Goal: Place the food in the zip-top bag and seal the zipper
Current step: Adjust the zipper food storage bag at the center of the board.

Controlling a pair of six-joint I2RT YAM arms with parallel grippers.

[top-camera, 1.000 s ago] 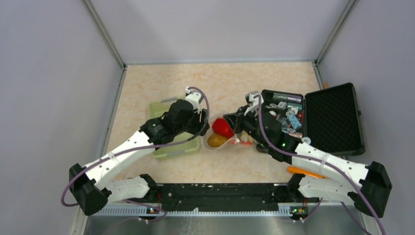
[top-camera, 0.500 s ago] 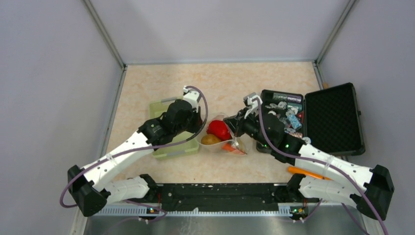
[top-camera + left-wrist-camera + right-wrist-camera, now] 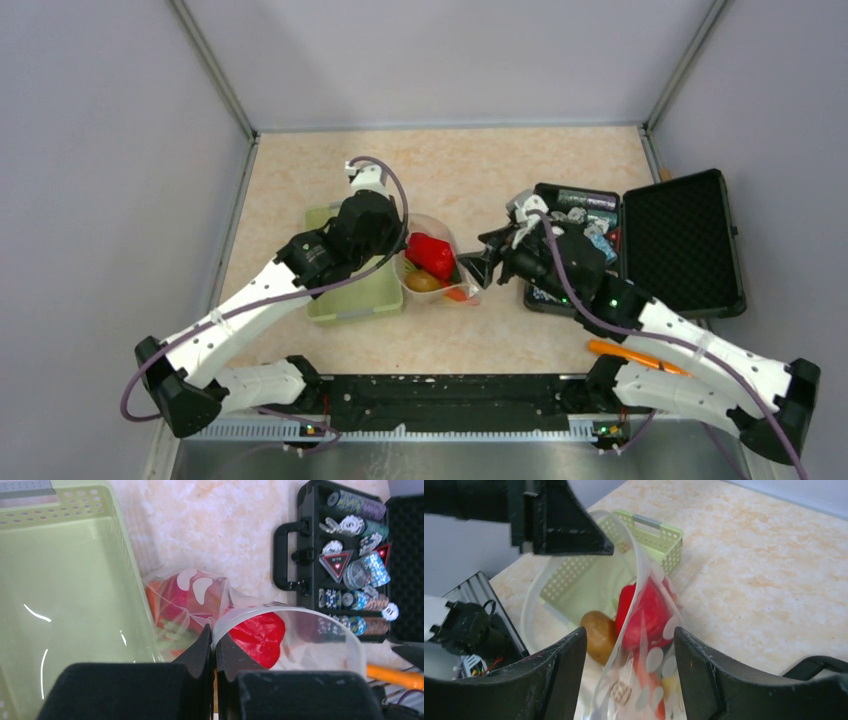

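The zip-top bag (image 3: 436, 268), clear with white dots, hangs by the basket with its mouth held open. Inside lie a red pepper (image 3: 430, 254), a brown piece (image 3: 599, 636) and small orange and yellow pieces. My left gripper (image 3: 214, 631) is shut on the zipper (image 3: 260, 611), the whitish strip at the mouth's left end. In the top view the left gripper (image 3: 398, 250) sits over the bag's left edge. My right gripper (image 3: 629, 632) is open and its fingers (image 3: 704, 675) straddle the bag's right end without pinching it. An orange carrot (image 3: 625, 352) lies by the right arm's base.
A pale green basket (image 3: 345, 300) stands just left of the bag, under the left arm. An open black case (image 3: 680, 245) with shiny packets and chips sits at the right, close behind the right gripper. Grey walls enclose the table.
My left gripper has shut on the bag's mouth edge and pulled it left and back. My right gripper has opened, let the bag go and drawn slightly right.
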